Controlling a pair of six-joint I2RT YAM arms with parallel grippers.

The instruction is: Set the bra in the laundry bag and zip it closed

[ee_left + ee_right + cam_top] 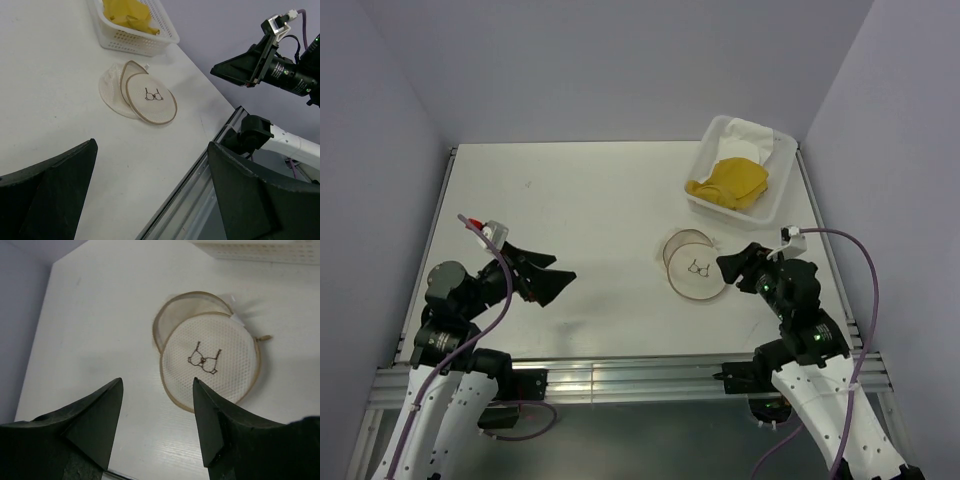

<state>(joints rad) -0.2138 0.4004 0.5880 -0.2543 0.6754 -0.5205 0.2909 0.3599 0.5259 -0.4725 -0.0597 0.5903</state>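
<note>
The laundry bag [695, 268] is a small round mesh bag with brownish hoops, lying flat on the table right of centre. Its face with the black mark [210, 357] sits offset over the other round half [112, 90]. A crumpled yellow garment, which I take for the bra [730, 180], lies in the white tray [783, 180] at the back right. My right gripper [732, 262] hovers open just right of the bag, its jaws [157, 381] empty and short of the bag's near rim. My left gripper [558, 272] stands wide open over the left of the table, holding nothing [152, 145].
A white cloth [750, 135] also lies in the tray. The tray's perforated wall [135, 40] stands just behind the bag. The table's near metal rail [620, 375] runs between the arm bases. Purple walls close in the back and both sides.
</note>
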